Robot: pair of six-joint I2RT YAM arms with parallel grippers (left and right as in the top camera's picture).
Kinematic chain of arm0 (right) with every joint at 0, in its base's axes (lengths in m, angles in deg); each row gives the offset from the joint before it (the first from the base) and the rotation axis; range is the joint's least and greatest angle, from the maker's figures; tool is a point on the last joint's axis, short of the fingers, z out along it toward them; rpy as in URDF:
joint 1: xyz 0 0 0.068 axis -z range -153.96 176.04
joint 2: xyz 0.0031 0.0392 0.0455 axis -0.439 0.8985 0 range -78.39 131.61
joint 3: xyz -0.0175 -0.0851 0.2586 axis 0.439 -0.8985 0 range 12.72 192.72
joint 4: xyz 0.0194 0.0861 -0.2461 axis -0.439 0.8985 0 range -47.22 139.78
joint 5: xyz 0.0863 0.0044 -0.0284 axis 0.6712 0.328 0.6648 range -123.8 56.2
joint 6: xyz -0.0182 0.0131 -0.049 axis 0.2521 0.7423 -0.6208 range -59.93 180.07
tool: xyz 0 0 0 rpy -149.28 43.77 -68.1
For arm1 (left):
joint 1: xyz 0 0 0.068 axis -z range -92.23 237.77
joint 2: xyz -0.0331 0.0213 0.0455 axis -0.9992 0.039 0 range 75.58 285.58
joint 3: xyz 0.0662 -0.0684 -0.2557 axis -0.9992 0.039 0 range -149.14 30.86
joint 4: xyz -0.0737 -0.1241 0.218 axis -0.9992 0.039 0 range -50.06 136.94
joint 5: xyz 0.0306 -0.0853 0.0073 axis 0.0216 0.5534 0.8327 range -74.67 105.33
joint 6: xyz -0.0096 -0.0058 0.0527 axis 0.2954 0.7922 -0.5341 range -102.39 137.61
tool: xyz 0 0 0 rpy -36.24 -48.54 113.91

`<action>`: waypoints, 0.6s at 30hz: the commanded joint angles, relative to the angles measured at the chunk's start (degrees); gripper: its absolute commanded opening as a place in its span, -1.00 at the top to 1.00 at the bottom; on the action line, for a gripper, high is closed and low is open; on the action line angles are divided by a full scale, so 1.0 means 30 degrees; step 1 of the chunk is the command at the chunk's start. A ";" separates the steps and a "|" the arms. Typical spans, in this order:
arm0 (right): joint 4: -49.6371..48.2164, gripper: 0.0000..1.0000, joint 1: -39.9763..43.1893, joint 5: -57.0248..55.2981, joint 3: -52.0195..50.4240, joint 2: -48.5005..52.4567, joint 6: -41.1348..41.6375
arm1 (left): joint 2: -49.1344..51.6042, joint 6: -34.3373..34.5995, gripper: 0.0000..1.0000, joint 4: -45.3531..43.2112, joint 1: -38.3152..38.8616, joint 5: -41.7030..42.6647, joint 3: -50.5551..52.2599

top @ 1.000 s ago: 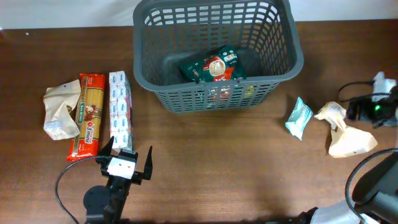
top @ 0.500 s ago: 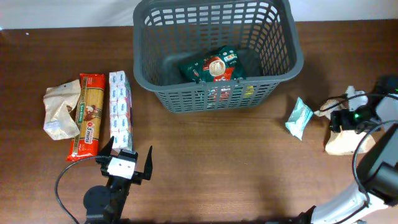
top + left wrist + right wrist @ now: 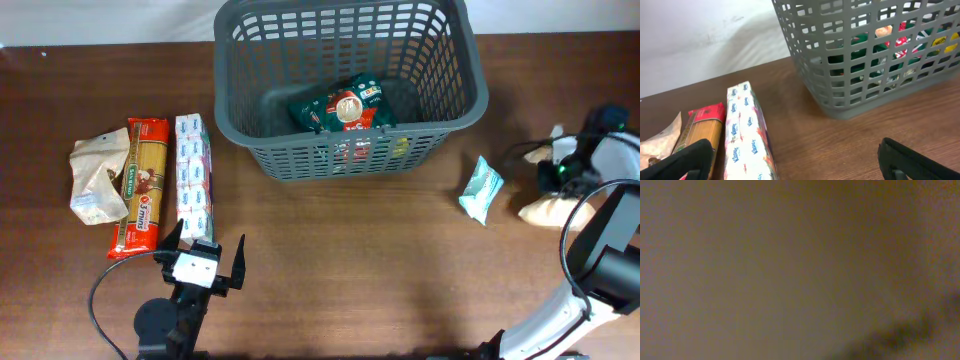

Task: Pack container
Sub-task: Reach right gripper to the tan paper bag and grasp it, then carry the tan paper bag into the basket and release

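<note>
Overhead view: the left pincer [image 3: 205, 248] sits at the near left of the dark wooden bench [image 3: 350, 270], its two black fingers [image 3: 171, 240] spread wide and released, holding nothing. The left wrist view shows the same gap, both fingertips low in the frame with a white tissue pack and bare bench between them.

Just beyond that pincer lies a long white tissue pack with blue print [image 3: 192, 178], lengthwise from near to far. Touching its left side is a red and orange spaghetti packet [image 3: 140, 187], and left of that a crumpled beige paper bag [image 3: 95, 175]. A black cable [image 3: 98, 290] loops on the bench beside the left arm.

The right pincer [image 3: 552, 178] is at the far right edge, low over a crumpled beige bag [image 3: 548, 207]. Whether it is clenched or released I cannot tell: from above the wrist hides the jaws, and the right wrist view is only a brown blur. A small teal pouch [image 3: 480, 190] lies just left of that bag, apart from it.

The large dark grey plastic basket with slotted lattice walls [image 3: 300, 155] stands upright at the far centre of the bench, well apart from both pincers. Inside it, on the base, lies a green and red packet [image 3: 345, 105], also visible through the lattice [image 3: 865, 50] in the left wrist view.
</note>
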 commanded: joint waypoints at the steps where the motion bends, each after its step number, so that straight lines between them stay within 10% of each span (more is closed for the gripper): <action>1: 0.2382 0.93 -0.0291 0.1865 0.5967 -0.1341 0.1661 | -0.0160 0.0124 -0.99 -0.0051 -0.0066 0.0211 0.0109; 10: 0.8888 0.93 -0.7227 0.5501 2.3205 -0.2171 0.0568 | -0.0160 0.0124 -0.99 -0.0051 -0.0066 0.0211 0.0109; 18: 0.7847 0.93 -1.4491 0.5923 2.3569 -0.1319 -0.6543 | -0.0160 0.0124 -0.99 -0.0051 -0.0066 0.0211 0.0109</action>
